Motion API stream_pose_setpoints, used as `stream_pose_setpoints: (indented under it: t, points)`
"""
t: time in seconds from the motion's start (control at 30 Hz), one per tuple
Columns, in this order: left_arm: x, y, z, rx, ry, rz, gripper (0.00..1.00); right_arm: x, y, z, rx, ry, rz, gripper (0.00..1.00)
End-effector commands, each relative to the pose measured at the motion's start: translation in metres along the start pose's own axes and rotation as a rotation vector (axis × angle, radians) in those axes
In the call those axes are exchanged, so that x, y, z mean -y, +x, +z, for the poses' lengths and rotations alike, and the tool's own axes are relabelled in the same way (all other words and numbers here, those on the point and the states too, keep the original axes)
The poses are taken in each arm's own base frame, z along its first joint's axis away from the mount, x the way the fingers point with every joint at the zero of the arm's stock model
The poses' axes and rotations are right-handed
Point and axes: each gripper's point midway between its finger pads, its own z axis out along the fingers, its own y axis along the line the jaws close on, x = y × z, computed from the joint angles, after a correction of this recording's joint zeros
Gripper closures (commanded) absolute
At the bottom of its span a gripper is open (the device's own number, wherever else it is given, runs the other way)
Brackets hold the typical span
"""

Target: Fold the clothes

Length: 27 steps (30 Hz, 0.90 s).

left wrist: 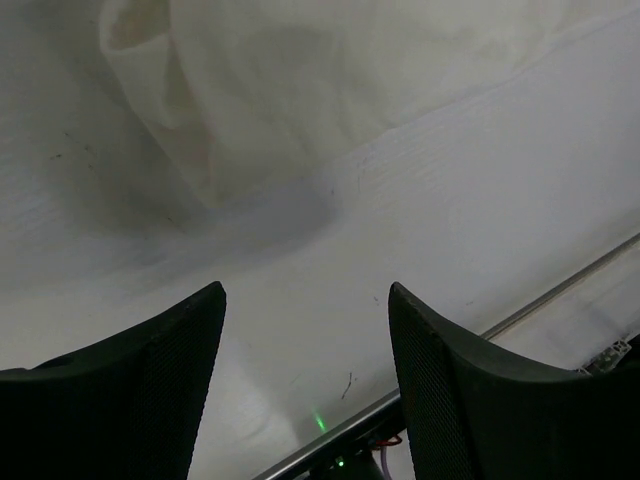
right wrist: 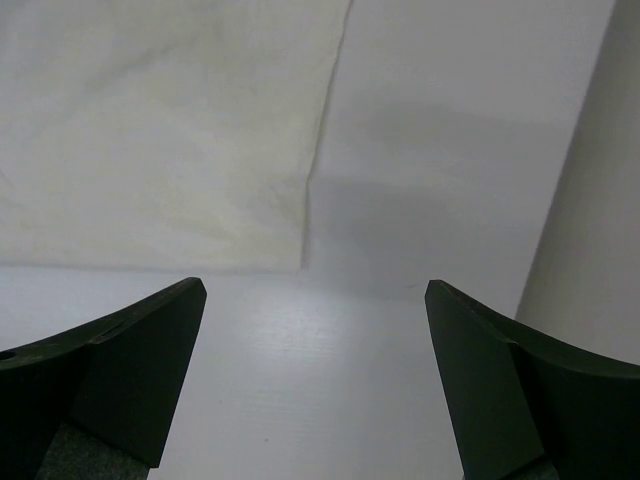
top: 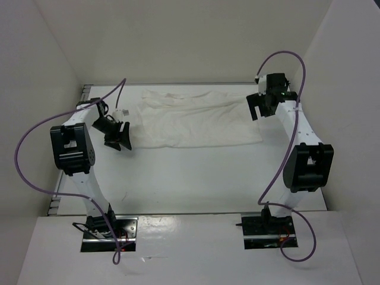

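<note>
The clothes [top: 196, 119] are one wrinkled white garment lying flat and folded over at the back middle of the table. My left gripper [top: 117, 138] hovers just off its left edge, open and empty. In the left wrist view the cloth's edge [left wrist: 300, 90] lies ahead of the left gripper [left wrist: 307, 300], with only bare table between the black fingers [left wrist: 150, 380]. My right gripper [top: 257, 107] is over the garment's right end, open wide. In the right wrist view a cloth corner [right wrist: 150, 130] lies ahead and to the left of the right gripper [right wrist: 315, 290]; nothing is held.
White walls close the table in at the back, left [top: 35, 71] and right [right wrist: 600, 200]. A metal strip [left wrist: 560, 290] marks the table's edge in the left wrist view. Purple cables [top: 24, 154] loop off both arms.
</note>
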Motion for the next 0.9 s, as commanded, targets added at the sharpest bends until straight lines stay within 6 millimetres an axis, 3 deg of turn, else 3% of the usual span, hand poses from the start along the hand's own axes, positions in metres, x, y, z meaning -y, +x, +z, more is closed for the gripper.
stream_pose_setpoints:
  t: [0.0, 0.2, 0.4, 0.5, 0.6, 0.87]
  points:
    - [-0.018, -0.014, 0.012, 0.059, -0.064, -0.047, 0.27, 0.008, 0.006, -0.002, 0.039, -0.029, 0.025, 0.01]
    - [-0.041, -0.025, 0.023, 0.091, -0.153, -0.123, 0.28, 0.008, 0.022, 0.007, 0.021, -0.103, 0.065, 0.01]
    - [-0.046, -0.032, 0.040, 0.079, -0.139, -0.139, 0.30, 0.011, 0.026, 0.016, 0.005, -0.117, 0.081, 0.01]
    - [-0.044, -0.038, 0.043, 0.086, -0.109, -0.137, 0.31, 0.011, 0.027, 0.018, -0.005, -0.120, 0.082, 0.01]
    - [-0.040, -0.040, 0.042, 0.082, -0.107, -0.129, 0.38, 0.009, 0.031, 0.021, -0.023, -0.126, 0.083, 0.01]
    - [-0.022, -0.017, 0.052, 0.011, -0.020, -0.120, 0.44, 0.007, 0.060, 0.035, -0.104, -0.125, 0.092, 0.01]
